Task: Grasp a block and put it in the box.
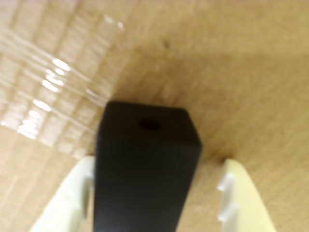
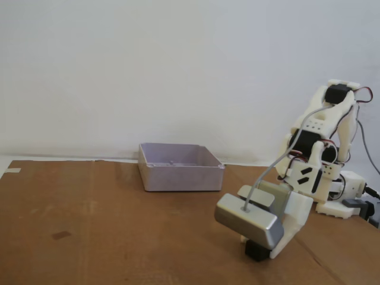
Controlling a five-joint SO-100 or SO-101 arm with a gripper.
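In the wrist view the black block (image 1: 147, 169) fills the centre and has a small round hole in its top face. My gripper (image 1: 159, 164) is open around it. The left cream finger (image 1: 79, 193) is right against the block's side, and the right finger (image 1: 236, 193) stands off with a strip of table showing between. In the fixed view the gripper (image 2: 259, 246) is down at the table near the front right, and only the block's (image 2: 256, 250) lower part shows under it. The pale lavender-grey box (image 2: 178, 172) sits at the back centre, well to the left of the gripper.
A grey metallic housing (image 2: 249, 221) rides on the wrist above the block. The arm's base (image 2: 338, 199) with its cables stands at the right edge of the brown table (image 2: 89, 225). A dark stain (image 2: 61, 235) marks the table's left part.
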